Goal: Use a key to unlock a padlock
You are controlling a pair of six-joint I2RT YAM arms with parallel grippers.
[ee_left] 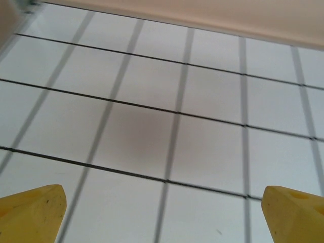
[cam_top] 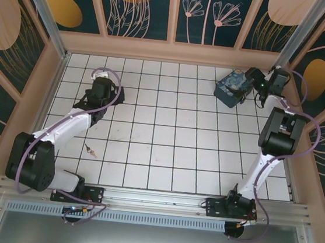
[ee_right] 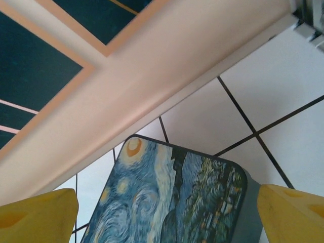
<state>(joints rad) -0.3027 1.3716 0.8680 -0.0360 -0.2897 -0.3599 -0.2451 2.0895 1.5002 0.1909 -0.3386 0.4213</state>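
Observation:
A tiny brownish metal item (cam_top: 91,150) lies on the white tiled floor near the left arm's forearm; I cannot tell whether it is the padlock or the key. My left gripper (cam_top: 103,96) hovers over bare tiles at the left, and its yellow fingertips (ee_left: 35,212) stand wide apart and open with nothing between them. My right gripper (cam_top: 252,86) is at the back right, straddling the blue swirly-print box (ee_right: 172,202). Its jaws are open; the right fingertip (ee_right: 293,215) lies against the box's side, and a sliver of tile shows by the left one.
The blue box (cam_top: 232,88) sits close to the pink back wall (cam_top: 176,51). Side walls close in the floor on the left and right. A metal rail (cam_top: 159,200) with the arm bases runs along the near edge.

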